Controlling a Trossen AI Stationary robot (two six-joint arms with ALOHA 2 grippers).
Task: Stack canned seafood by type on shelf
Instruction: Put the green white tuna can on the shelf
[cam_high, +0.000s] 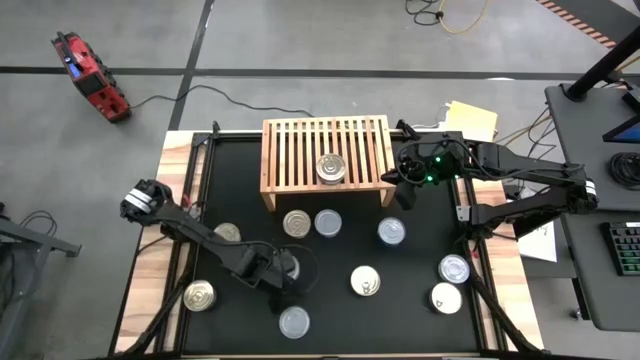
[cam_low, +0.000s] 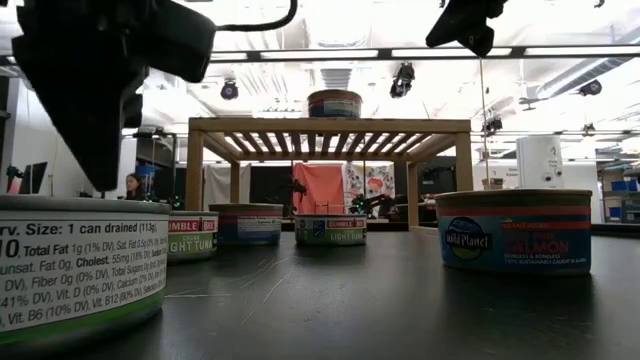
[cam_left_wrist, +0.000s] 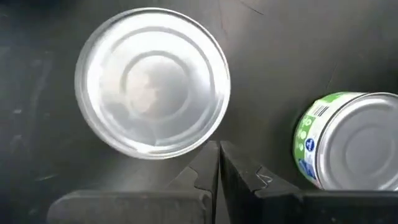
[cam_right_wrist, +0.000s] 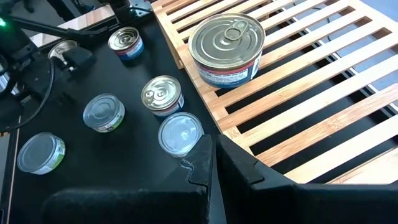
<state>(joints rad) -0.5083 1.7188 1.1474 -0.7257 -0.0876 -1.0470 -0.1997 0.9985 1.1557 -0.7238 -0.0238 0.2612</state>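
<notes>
The light-wood shelf (cam_high: 325, 160) stands at the back of the black mat and bears one can (cam_high: 331, 168), which also shows in the right wrist view (cam_right_wrist: 227, 43). Several more cans stand on the mat, among them a silver-lidded one (cam_high: 294, 321) near the front edge. My left gripper (cam_high: 284, 292) is shut and empty, hovering just above the mat beside that can (cam_left_wrist: 152, 81). A green-labelled can (cam_left_wrist: 351, 149) stands close by. My right gripper (cam_high: 405, 192) is shut and empty, in the air beside the shelf's right end (cam_right_wrist: 211, 149).
Two cans (cam_high: 296, 223) (cam_high: 328, 222) stand just in front of the shelf and one (cam_high: 391, 231) to their right. Others stand at the left (cam_high: 199, 295) (cam_high: 227, 232), the middle (cam_high: 365, 281) and the right (cam_high: 454, 268) (cam_high: 446, 298). Cables run along the table's sides.
</notes>
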